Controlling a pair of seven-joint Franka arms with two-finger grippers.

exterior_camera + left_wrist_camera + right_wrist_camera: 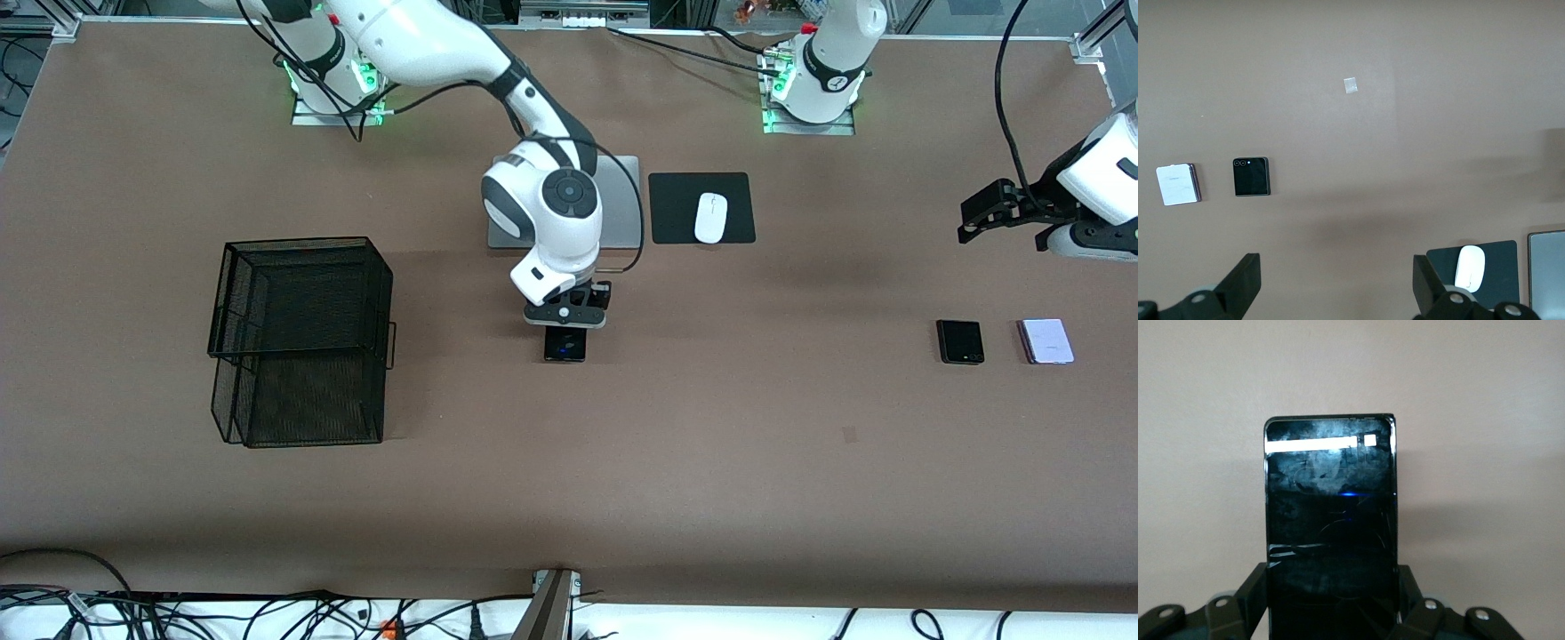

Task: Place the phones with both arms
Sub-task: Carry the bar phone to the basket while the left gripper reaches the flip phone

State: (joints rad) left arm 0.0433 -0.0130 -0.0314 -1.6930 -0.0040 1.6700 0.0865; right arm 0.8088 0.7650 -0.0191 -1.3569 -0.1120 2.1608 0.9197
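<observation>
Right hand [566, 322] grips long black phone [1330, 520]; left hand [978, 213] hovers, fingers spread.

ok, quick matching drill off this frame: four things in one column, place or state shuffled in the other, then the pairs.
Things:
1. long black phone
2. small black phone
3. lavender phone
4. white mouse

Place or state:
A. on the black mouse pad
B. between the right gripper jaws
C. flat on the table, closest to the left arm's end
D. flat on the table, beside the lavender one, toward the right arm's end

Pairs: 1-B, 2-D, 3-C, 4-A
</observation>
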